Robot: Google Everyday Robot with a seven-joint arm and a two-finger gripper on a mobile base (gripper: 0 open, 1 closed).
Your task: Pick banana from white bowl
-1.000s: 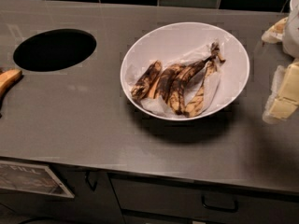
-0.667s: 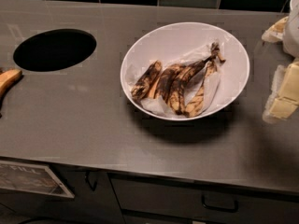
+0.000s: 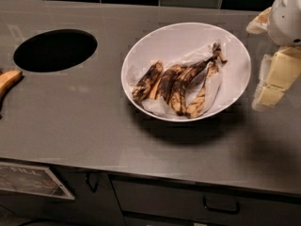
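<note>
The banana (image 3: 178,83), a bunch of small overripe fruits, yellow with heavy brown-black patches and one dark stem, lies in the white bowl (image 3: 174,39) on a thin translucent wrapper sheet (image 3: 214,81). The bowl stands on the grey countertop, right of centre. My gripper (image 3: 257,65) hangs at the right edge of the view, just right of the bowl's rim and apart from it. Its cream fingers (image 3: 280,72) stand apart and hold nothing. The rest of the arm is out of view.
A round black hole (image 3: 55,49) is cut into the countertop (image 3: 84,121) at the left. A clean orange-yellow banana (image 3: 8,80) shows at the left edge. Dark tiles run along the back. Drawers with handles (image 3: 221,206) sit below the counter's front edge.
</note>
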